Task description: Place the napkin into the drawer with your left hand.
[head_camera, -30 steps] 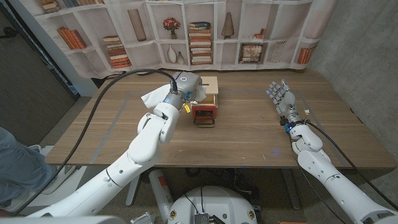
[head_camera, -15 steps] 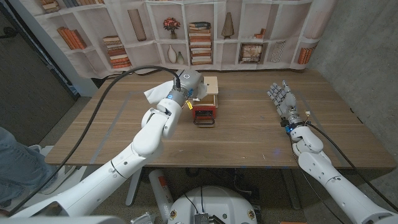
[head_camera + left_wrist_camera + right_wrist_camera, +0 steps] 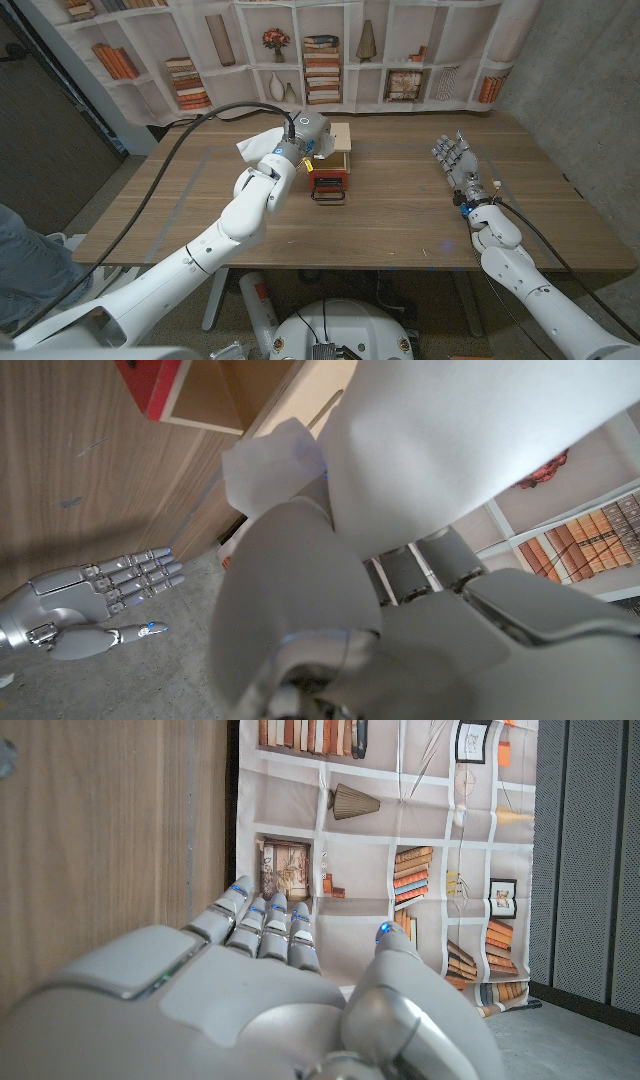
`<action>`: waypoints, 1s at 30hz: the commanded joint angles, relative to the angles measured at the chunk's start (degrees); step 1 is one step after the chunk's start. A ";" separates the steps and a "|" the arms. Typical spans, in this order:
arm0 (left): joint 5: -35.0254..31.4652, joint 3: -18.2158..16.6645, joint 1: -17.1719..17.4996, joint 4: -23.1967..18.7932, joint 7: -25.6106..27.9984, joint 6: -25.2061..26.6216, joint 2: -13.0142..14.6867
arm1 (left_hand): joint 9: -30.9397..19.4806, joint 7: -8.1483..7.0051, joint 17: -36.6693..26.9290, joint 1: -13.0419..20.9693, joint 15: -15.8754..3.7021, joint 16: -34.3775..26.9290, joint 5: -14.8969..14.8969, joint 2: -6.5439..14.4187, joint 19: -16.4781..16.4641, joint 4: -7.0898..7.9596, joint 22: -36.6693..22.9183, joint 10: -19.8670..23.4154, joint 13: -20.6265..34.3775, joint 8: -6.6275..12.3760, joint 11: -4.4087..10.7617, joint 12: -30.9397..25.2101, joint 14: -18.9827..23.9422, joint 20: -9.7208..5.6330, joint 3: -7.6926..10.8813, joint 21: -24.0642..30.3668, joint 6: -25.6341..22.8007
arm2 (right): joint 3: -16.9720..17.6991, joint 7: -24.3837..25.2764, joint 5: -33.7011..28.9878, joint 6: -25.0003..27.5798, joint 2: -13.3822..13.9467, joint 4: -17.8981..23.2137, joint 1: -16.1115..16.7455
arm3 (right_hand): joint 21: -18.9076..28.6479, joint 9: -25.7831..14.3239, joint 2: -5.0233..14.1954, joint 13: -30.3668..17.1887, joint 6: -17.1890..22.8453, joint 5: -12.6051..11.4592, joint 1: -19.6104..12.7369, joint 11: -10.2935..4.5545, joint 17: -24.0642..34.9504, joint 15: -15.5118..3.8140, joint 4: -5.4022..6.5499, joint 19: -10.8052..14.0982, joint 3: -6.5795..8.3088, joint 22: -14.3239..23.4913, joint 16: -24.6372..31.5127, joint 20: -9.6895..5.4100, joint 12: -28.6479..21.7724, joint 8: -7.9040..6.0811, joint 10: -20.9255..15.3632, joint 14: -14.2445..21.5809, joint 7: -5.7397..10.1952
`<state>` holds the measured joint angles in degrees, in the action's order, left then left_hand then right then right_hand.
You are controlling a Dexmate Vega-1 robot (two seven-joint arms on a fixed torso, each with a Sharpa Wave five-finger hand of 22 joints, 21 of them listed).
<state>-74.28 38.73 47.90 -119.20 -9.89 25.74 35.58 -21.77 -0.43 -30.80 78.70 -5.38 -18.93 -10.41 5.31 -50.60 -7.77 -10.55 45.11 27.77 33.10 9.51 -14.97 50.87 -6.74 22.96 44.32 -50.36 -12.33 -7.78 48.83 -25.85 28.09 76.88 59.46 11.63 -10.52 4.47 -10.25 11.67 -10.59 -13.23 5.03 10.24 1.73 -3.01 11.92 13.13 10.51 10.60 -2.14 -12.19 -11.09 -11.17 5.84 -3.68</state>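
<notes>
Left hand [image 3: 303,137] gripped white napkin [image 3: 258,146], raised above far-middle of wooden surface [image 3: 390,215], just left of small wooden drawer box [image 3: 335,139]. Red-fronted drawer [image 3: 328,181] stood pulled open toward near edge. Right hand [image 3: 456,160] held nothing, fingers apart, over right side of surface, well apart from drawer.

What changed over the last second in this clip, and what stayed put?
The left hand, holding the white napkin, moved farther across the table toward the small wooden cabinet and now sits beside the open red drawer. The napkin is not yet in the drawer. Drawer, cabinet and the open right hand stayed as they were.
</notes>
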 commanded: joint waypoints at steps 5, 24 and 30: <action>-0.73 3.26 -3.92 3.86 0.07 -0.23 -0.60 | -0.07 -0.35 -2.57 -0.38 -8.07 -0.06 -0.01 -0.03 0.49 0.01 -0.10 0.38 0.35 0.32 0.64 0.10 2.57 -3.59 -0.30 0.45 -0.49 | 0.33 0.08 0.15 -0.60 -0.10 0.10 0.54 | 0.18 -0.25 0.41 -0.23 0.47 -0.12 -0.40 -0.19 0.27 -0.09 -0.17 0.43 0.07 0.13 0.05 -1.06 0.27 -0.08 -0.34 0.43 0.03; 0.95 5.75 -6.53 7.88 0.49 -0.93 -1.38 | 0.47 -1.15 -2.78 -0.80 -8.12 0.22 0.06 -0.37 1.33 0.11 -0.27 0.82 0.43 0.37 1.11 0.53 3.16 -3.70 -0.62 1.09 -0.93 | 0.65 0.77 0.21 -0.41 0.23 0.87 1.54 | 0.15 -0.25 0.40 -0.23 0.46 -0.13 -0.41 -0.22 0.27 -0.08 -0.22 0.42 0.03 0.13 0.06 -1.06 0.27 -0.06 -0.37 0.49 0.07; 1.27 6.61 -7.16 8.85 0.69 -0.86 -1.52 | 0.67 -1.33 -2.84 -0.89 -8.14 0.39 0.06 -0.44 1.64 0.11 -0.33 0.95 0.41 0.32 1.43 0.71 3.17 -3.74 -0.72 1.33 -0.93 | 0.87 1.00 0.20 -0.50 0.43 1.31 1.97 | 0.15 -0.25 0.40 -0.23 0.51 -0.14 -0.42 -0.09 0.27 -0.05 -0.24 0.44 0.01 0.13 0.06 -1.06 0.28 -0.08 -0.36 0.51 0.08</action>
<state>-73.81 43.94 42.03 -112.36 -9.42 24.98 34.38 -20.99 -1.29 -31.01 78.26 -5.39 -18.30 -10.41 4.83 -49.16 -7.67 -10.66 45.72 28.03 33.08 10.35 -14.58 51.97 -6.32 22.41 45.37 -51.14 -11.77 -7.11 48.98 -26.26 28.26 77.63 60.80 11.63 -10.52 4.47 -10.25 11.67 -10.59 -13.22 5.03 10.24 1.73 -3.01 11.92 13.13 10.51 10.60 -2.14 -12.19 -11.09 -11.16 5.84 -3.68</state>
